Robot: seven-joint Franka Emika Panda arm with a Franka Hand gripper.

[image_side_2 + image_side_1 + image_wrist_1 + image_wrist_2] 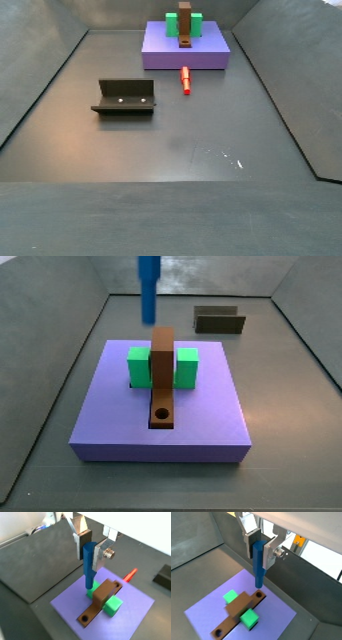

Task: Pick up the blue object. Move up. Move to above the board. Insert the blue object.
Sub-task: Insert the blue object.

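In both wrist views my gripper (92, 548) (259, 541) grips the blue peg (89, 566) upright, its lower end hanging above the brown plank (101, 601), which passes through the green block (113, 605) on the purple slab (137, 604). A side view shows the peg (148, 288) hanging above the plank's (162, 376) near end. In a side view I see the fixture (124, 96) and a red stick (186, 79) on the floor.

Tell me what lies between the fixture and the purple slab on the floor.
A small red peg lies on the floor between the fixture and the purple slab, seen in a side view.
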